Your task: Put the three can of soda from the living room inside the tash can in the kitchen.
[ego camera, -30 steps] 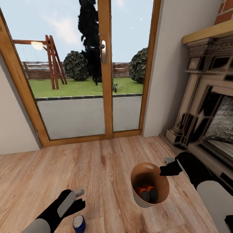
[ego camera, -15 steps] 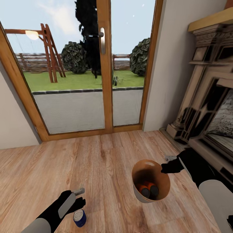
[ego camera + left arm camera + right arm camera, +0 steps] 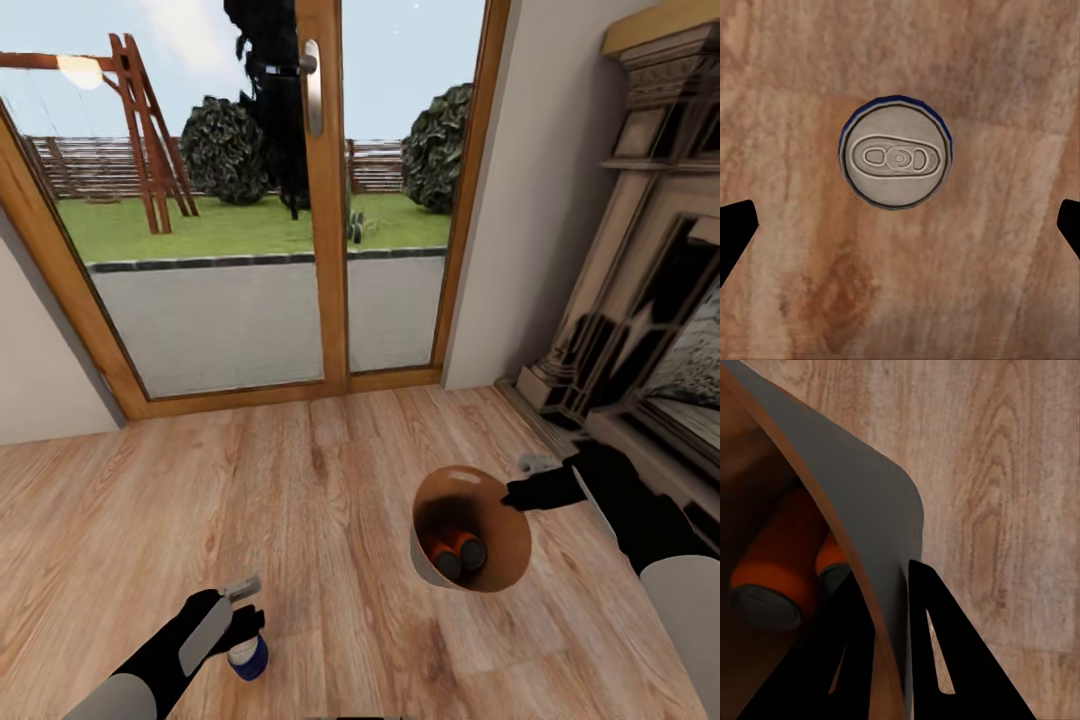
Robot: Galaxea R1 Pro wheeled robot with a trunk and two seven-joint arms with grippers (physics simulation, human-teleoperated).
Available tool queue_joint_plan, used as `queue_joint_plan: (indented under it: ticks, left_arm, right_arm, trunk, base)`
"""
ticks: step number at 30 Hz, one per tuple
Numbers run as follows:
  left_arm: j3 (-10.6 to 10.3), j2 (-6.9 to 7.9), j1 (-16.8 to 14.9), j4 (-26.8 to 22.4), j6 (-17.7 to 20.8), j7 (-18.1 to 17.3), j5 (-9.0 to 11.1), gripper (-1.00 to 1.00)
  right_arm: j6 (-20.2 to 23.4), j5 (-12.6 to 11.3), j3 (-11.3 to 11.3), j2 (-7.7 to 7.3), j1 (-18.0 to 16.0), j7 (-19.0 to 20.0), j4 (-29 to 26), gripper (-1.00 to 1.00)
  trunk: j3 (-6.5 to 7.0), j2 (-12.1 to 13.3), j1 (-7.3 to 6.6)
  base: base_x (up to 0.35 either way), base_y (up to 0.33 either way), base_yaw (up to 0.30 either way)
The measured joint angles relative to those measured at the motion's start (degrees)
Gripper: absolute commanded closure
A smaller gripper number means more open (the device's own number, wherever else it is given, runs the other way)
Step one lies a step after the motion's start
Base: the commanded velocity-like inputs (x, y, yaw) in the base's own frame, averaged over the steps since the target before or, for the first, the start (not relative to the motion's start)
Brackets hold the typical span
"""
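A dark blue can of soda [image 3: 248,657] stands upright on the plank floor, and its grey top [image 3: 895,154] faces the left wrist camera. My left gripper [image 3: 240,612] hangs right above it, open, with its fingertips [image 3: 736,234] spread wide to either side of the can [image 3: 897,103]. My right gripper [image 3: 522,494] is shut on the rim of the tash can [image 3: 432,568], a pale grey bucket with a brown inside, held tilted above the floor. Two orange cans [image 3: 450,552] lie inside it. In the right wrist view the fingers [image 3: 945,652] pinch the bucket wall [image 3: 862,502] beside the orange cans [image 3: 780,562].
Wood-framed glass doors [image 3: 325,200] stand ahead with a garden behind them. A fireplace surround [image 3: 640,330] lines the right side close to my right arm. A pale wall [image 3: 40,350] runs at the left. Plank floor [image 3: 300,500] spreads between the doors and me.
The camera has tipped down, so the whole picture has slid upward. My left gripper has come closer over the blue can. The right gripper still holds the bucket.
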Motion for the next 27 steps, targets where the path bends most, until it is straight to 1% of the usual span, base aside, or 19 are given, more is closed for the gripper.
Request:
queue_joint_plan:
  ticks: [1,2,3,4,5,7,8,11,14,15,17,20,24,27]
  left_arm:
    - [0.01,0.06,-0.14,0.00,-0.41,-0.15,-0.26,-1.00]
    - [0.03,0.22,-0.81,0.05,-1.01,-0.77,-1.03,-1.00]
    - [0.05,0.33,-1.48,0.23,-1.41,-1.43,-1.77,-1.00]
    - [0.07,0.37,-1.75,0.43,-1.55,-1.71,-2.05,-1.00]
    - [0.10,0.43,-2.24,1.05,-1.85,-2.22,-2.58,-1.00]
    - [0.13,0.38,-2.57,1.57,-2.11,-2.59,-2.90,-1.00]
    - [0.14,0.33,-2.65,1.70,-2.45,-2.72,-2.99,-1.00]
    - [0.15,0.31,-2.78,1.96,-3.65,-2.93,-3.10,-1.00]
    - [0.15,0.47,-3.38,2.17,-4.01,-4.33,-3.13,-1.00]
    - [0.21,0.46,-4.80,4.33,-4.12,-5.59,-3.16,-1.00]
    - [0.23,0.41,-5.64,6.01,-4.33,-6.29,-3.16,-1.00]
    - [0.24,0.47,-6.37,6.68,-4.45,-6.69,-3.19,-1.00]
    - [0.20,0.55,-6.97,6.91,-4.69,-6.82,-3.15,-1.00]
    - [0.20,0.51,-7.06,7.24,-5.24,-6.94,-3.14,-1.00]
  right_arm:
    - [0.01,-0.38,-0.02,-0.09,0.00,0.09,-0.07,1.00]
    - [-0.03,-0.08,-0.04,-0.49,-0.01,0.56,-0.33,1.00]
    - [-0.22,0.63,-0.02,-1.15,-0.02,1.30,-0.76,1.00]
    - [-0.66,1.58,-0.03,-1.52,-0.02,1.63,-0.99,1.00]
    - [-0.70,1.92,-0.03,-2.46,-0.02,2.57,-1.47,1.00]
    - [-0.85,2.04,-0.03,-3.21,0.04,3.29,-1.83,1.00]
    - [-0.70,1.72,-0.01,-3.39,0.06,3.53,-1.99,1.00]
    - [-0.31,0.68,-0.02,-3.65,0.08,3.86,-2.60,1.00]
    - [-0.62,1.24,-0.08,-3.77,0.11,3.82,-3.82,1.00]
    - [-0.69,1.16,-0.08,-3.97,0.31,3.81,-4.61,1.00]
    - [-0.58,0.64,-0.05,-4.09,0.51,3.88,-5.26,1.00]
    - [-0.35,0.03,-0.03,-4.13,0.66,3.94,-5.69,1.00]
    - [-0.62,0.63,-0.06,-4.15,0.70,3.86,-5.79,1.00]
    - [-0.52,0.39,-0.09,-4.15,0.70,3.88,-5.81,1.00]
  trunk:
    - [-0.22,-0.01,0.03]
    - [-0.44,-0.03,0.05]
    - [-0.66,-0.04,0.07]
    - [-0.88,-0.05,0.10]
    - [-1.10,-0.07,0.12]
    - [-1.55,-0.09,0.18]
    - [-1.77,-0.11,0.21]
    - [-2.44,-0.15,0.28]
    - [-3.10,-0.19,0.36]
    - [-3.32,-0.20,0.39]
    - [-3.77,-0.23,0.44]
    - [-4.43,-0.27,0.52]
    - [-5.32,-0.32,0.62]
    - [-5.98,-0.36,0.70]
  base:
    - [0.000,0.000,0.000]
    - [0.000,0.000,0.000]
    - [0.000,0.000,0.000]
    - [0.000,0.000,0.000]
    - [0.000,0.000,0.000]
    - [0.000,0.000,0.000]
    - [0.000,0.000,0.000]
    - [0.000,0.000,0.000]
    - [0.000,0.000,0.000]
    - [0.000,0.000,0.000]
    - [0.000,0.000,0.000]
    - [0.000,0.000,0.000]
    - [0.000,0.000,0.000]
    - [0.000,0.000,0.000]
